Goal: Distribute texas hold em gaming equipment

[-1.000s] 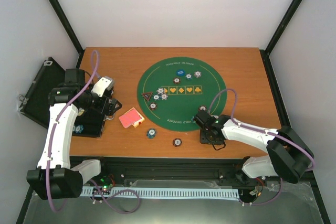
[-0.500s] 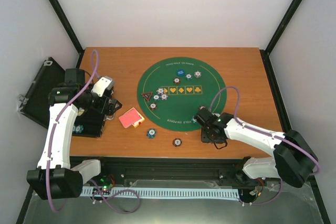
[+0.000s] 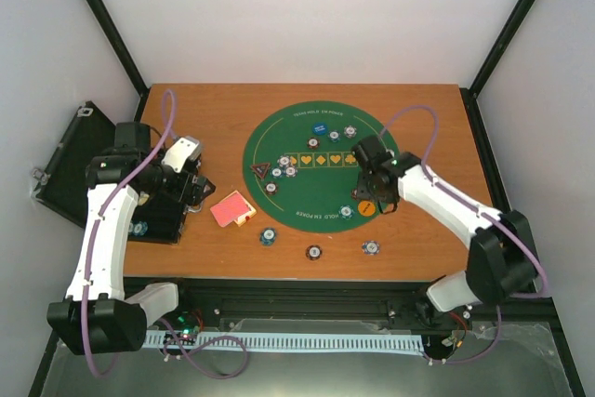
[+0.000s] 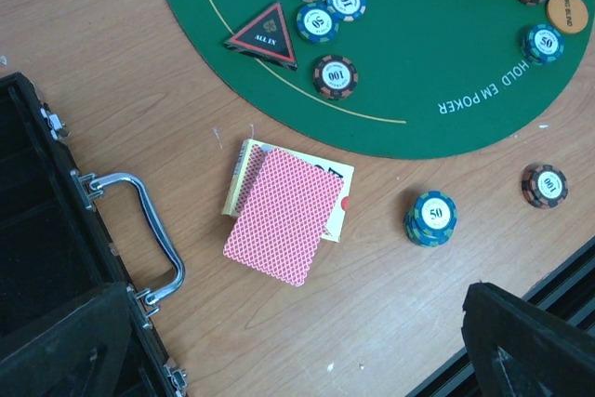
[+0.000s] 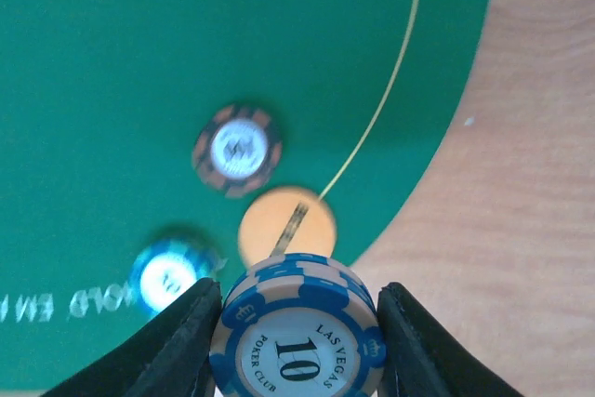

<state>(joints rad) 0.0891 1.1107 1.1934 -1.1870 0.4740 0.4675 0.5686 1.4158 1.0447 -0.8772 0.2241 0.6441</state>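
Note:
In the right wrist view my right gripper (image 5: 297, 327) is shut on a short stack of blue-and-cream "10" poker chips (image 5: 297, 346), held above the green mat (image 5: 112, 62). Just beyond lie the orange button disc (image 5: 286, 225), a brown chip (image 5: 237, 149) and a teal chip (image 5: 172, 276). From the top view this gripper (image 3: 369, 194) hangs over the mat's right part. My left gripper (image 4: 297, 360) is open and holds nothing. It hovers over the wood near the red-backed playing cards (image 4: 284, 216). The black triangle marker (image 4: 263, 37) and several chips (image 4: 325, 11) lie on the mat.
The black hinged case (image 3: 84, 160) lies open at the table's left edge, under my left arm. A teal "50" chip stack (image 4: 432, 218) and a brown "100" chip (image 4: 545, 185) rest on the wood near the front edge. Another chip (image 3: 371, 247) lies right of them. A blue disc (image 3: 319, 127) sits far on the mat.
My right gripper has travelled from near the table's front edge up over the mat's right side. A chip on the wood where it was now shows. The left arm has not moved.

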